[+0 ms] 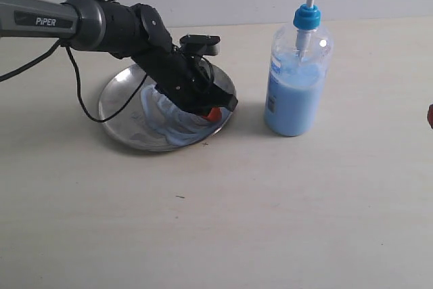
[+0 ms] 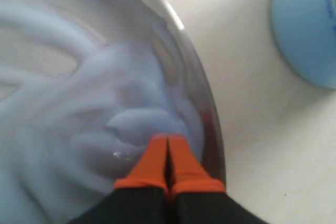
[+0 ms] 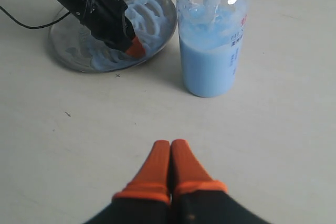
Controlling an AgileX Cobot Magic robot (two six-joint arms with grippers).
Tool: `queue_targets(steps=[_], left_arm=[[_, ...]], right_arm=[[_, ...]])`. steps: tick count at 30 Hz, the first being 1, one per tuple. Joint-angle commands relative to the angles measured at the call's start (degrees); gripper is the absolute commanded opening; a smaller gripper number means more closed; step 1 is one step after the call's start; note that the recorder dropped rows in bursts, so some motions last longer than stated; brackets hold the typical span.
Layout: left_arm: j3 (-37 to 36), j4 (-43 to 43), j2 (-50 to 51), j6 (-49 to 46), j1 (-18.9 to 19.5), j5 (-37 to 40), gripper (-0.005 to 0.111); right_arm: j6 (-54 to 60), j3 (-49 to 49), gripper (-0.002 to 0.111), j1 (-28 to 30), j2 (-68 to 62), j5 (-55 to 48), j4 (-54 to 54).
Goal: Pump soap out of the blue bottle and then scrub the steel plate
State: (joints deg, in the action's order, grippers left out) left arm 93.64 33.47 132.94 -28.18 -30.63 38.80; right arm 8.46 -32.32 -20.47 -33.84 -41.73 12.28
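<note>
The steel plate (image 1: 122,103) lies on the table left of the blue bottle (image 1: 294,93), which stands upright with its pump head up. Pale blue soap (image 1: 172,126) is smeared in swirls over the plate's right half; up close the soap (image 2: 79,93) shows thick streaks. My left gripper (image 1: 212,114) is shut, its orange tips pressed down in the soap by the plate's right rim (image 2: 207,114); in the wrist view the left gripper (image 2: 168,139) holds nothing. My right gripper (image 3: 170,144) is shut and empty, hovering over bare table in front of the bottle (image 3: 210,40) and plate (image 3: 68,56).
The left arm's black cable (image 1: 78,93) loops over the plate's left side. A small dark red thing (image 1: 429,116) shows at the right edge of the exterior view. The pale table (image 1: 237,221) stretches bare in front of plate and bottle.
</note>
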Motion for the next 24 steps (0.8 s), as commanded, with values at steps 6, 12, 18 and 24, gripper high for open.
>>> queue_targets(steps=[6, 12, 18, 24], left_arm=[[-0.2, -2.2, -0.3, 0.1, -0.2, -6.4, 0.0], [-0.2, -5.7, -0.3, 1.4, -0.1, 0.6, 0.0], [-0.2, -5.9, -0.3, 2.7, -0.1, 5.4, 0.0], [-0.2, -5.9, -0.3, 4.4, -0.1, -0.2, 0.0]], right_arm=[[2.1, 0.1, 0.0, 0.1, 0.4, 0.3, 1.1], [2.1, 0.1, 0.0, 0.1, 0.4, 0.3, 1.1], [2.1, 0.1, 0.0, 0.1, 0.4, 0.3, 1.1], [2.1, 0.1, 0.0, 0.1, 0.4, 0.3, 1.1]])
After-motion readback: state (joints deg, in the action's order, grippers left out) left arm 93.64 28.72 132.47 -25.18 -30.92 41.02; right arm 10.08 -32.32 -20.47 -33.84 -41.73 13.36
